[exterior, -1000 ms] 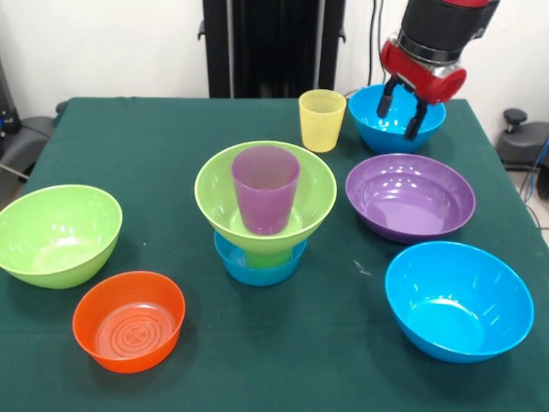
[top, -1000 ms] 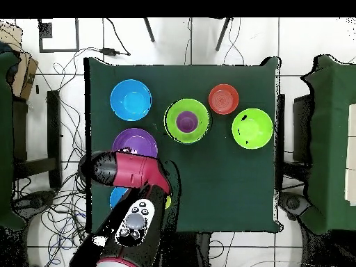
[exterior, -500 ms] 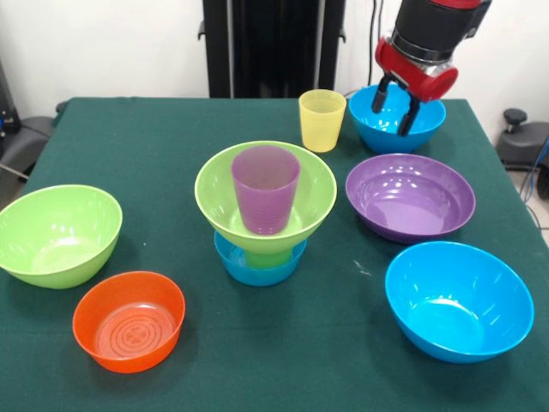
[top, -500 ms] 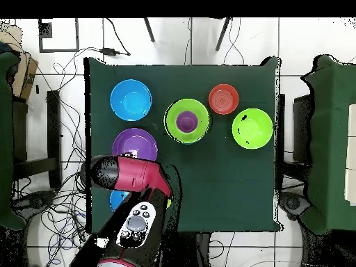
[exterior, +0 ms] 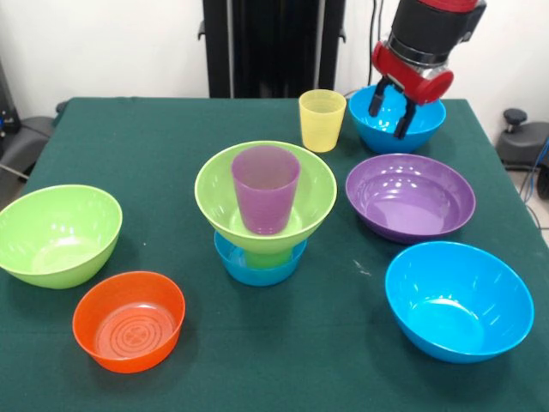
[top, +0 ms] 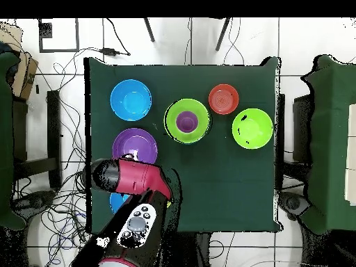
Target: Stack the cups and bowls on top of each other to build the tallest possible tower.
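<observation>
Hanging at the upper right of the front view, my gripper (exterior: 391,112) has its two dark fingers apart, their tips over the blue bowl (exterior: 419,129) there, clamped on nothing. Just left of that bowl stands the yellow cup (exterior: 322,120), upright on the green table (exterior: 154,129). At frame centre I find the tower (exterior: 265,215): a small blue bowl (exterior: 257,269) at the bottom, a green cup barely showing above it, a lime green bowl (exterior: 214,193), and the purple cup (exterior: 265,189) standing inside. The wide purple bowl (exterior: 410,197) lies right of centre, another blue bowl (exterior: 459,300) at lower right. A second lime green bowl (exterior: 57,234) and the orange bowl (exterior: 129,320) sit at lower left.
</observation>
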